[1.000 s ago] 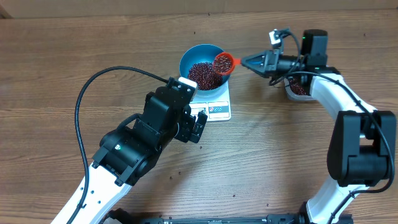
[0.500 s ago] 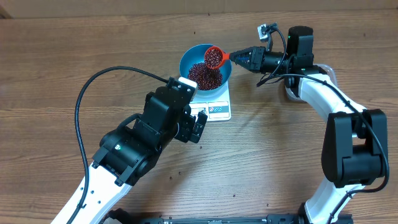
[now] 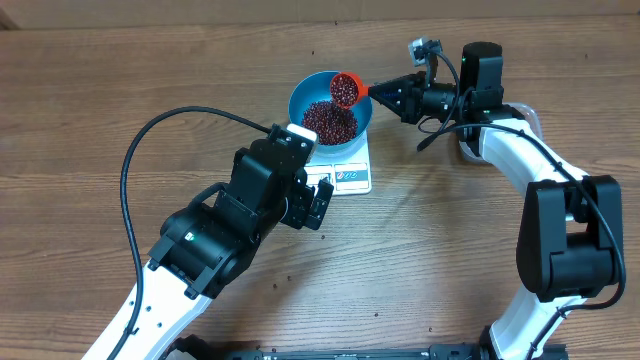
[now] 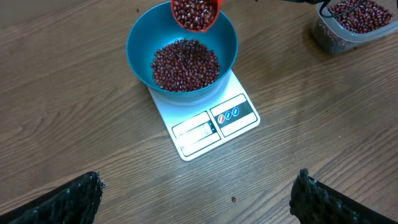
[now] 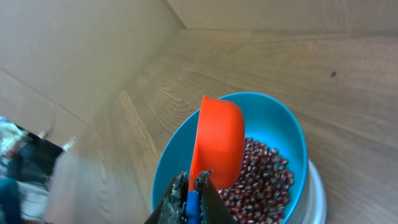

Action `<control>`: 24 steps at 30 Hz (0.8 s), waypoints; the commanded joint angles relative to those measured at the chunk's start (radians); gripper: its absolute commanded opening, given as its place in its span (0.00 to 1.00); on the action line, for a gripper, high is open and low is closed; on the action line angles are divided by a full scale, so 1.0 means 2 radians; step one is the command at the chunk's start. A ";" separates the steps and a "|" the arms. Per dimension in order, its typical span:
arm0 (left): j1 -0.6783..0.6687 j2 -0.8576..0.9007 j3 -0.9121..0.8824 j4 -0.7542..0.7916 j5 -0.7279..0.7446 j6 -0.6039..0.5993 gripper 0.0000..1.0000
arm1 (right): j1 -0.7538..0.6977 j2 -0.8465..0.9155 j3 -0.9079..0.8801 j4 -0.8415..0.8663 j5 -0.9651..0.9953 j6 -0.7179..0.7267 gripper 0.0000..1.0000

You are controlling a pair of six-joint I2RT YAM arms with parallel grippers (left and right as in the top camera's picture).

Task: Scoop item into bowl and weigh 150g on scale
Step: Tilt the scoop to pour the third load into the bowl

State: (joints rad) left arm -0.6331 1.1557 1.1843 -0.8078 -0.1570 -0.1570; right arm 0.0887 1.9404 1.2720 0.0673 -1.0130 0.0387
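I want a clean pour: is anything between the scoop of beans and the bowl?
Nothing visible. The right gripper holds the scoop tipped just above the open bowl. Below it lie only the beans in the bowl, which stands on the scale.

A small orange scoop (image 5: 217, 143) is up in the air. It is tipped on its side, so its smooth round back shows. A see-through plastic tub (image 4: 326, 38) sits far over on the right. The table (image 3: 450, 260) is brown wood with dark lines and little spots.
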 commanded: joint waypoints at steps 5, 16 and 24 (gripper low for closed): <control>0.002 -0.009 0.002 0.000 -0.003 -0.004 1.00 | 0.016 0.001 0.000 -0.001 0.000 -0.147 0.04; 0.002 -0.009 0.002 0.000 -0.003 -0.004 1.00 | 0.021 0.001 0.000 -0.027 0.022 -0.301 0.04; 0.002 -0.009 0.002 0.000 -0.003 -0.004 1.00 | 0.021 0.001 0.000 -0.081 0.008 -0.448 0.04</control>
State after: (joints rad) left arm -0.6331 1.1557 1.1843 -0.8078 -0.1574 -0.1570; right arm 0.1314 1.9404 1.2720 -0.0784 -0.9684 -0.7033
